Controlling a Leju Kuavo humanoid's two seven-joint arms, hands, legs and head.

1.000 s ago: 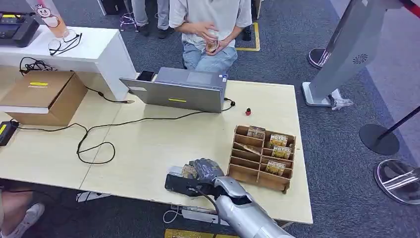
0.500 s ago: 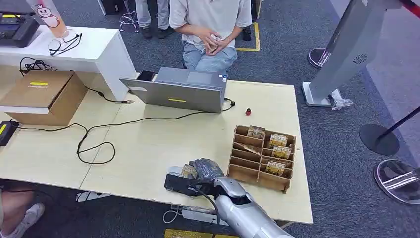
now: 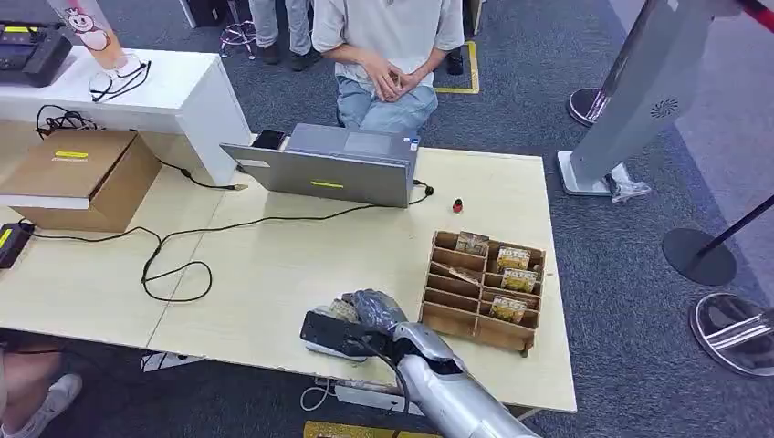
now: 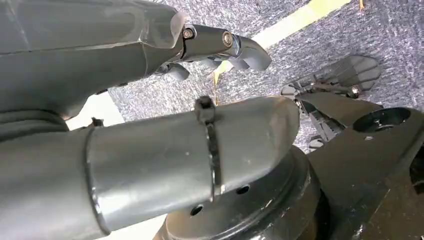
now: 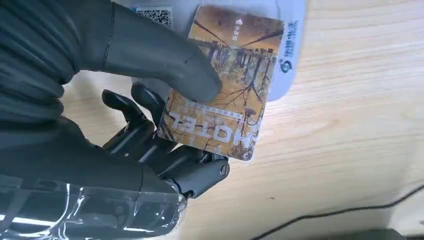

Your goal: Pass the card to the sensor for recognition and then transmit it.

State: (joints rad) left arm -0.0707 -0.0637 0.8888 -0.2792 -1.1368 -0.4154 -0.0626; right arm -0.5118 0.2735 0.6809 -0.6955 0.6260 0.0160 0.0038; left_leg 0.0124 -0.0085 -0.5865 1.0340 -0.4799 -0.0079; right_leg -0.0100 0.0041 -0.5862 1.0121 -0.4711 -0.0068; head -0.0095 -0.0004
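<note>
My right hand holds a brown hotel card between thumb and fingers, near the table's front edge. The card hovers over a pale grey-white sensor pad that carries a QR code and lies flat on the wood. In the head view the card peeks out beside the hand, above the sensor. A wooden card rack with several more cards stands just right of the hand. My left hand hangs over grey carpet, its fingers apart and holding nothing.
An open grey laptop sits at the table's far edge, with a person seated behind it, hands folded. A black cable loops across the left of the table. A cardboard box and a white counter stand at the left.
My right hand has shifted slightly left and forward over the sensor with the card. The seated person has folded both hands over a small object.
</note>
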